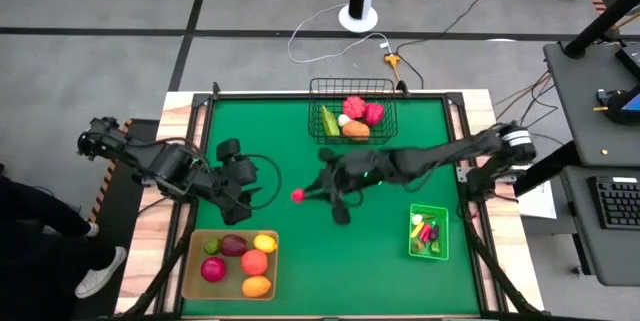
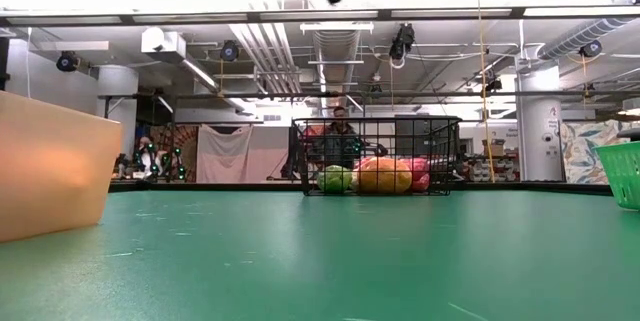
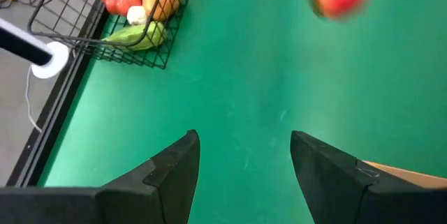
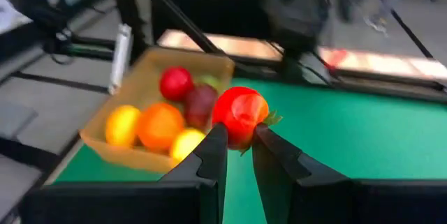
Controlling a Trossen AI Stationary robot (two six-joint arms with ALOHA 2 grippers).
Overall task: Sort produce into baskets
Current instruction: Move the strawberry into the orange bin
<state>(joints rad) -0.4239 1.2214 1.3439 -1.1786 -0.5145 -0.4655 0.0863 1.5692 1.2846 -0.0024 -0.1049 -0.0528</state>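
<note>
My right gripper [image 4: 239, 144] is pinched on a small red fruit [image 4: 240, 116], held up over the green table [image 1: 300, 241] mid-field. Ahead of it, the tan tray [image 4: 115, 147] with red, orange and yellow pieces. My left gripper [image 3: 244, 161] hangs beside it, fingers apart, holding nothing. Farther off, the black wire basket [image 1: 351, 88] holds produce; the green bin [image 1: 428, 249] sits behind my right gripper.

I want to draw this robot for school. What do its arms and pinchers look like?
Both arms are dark, nearly black, built from chunky jointed pieces. The left gripper has two flat black fingers tapering to wedge-shaped tips. The right gripper has the same dark pointed fingers. Thin black cables loop beside the left arm, and the right arm has a pale band near its base.
</note>
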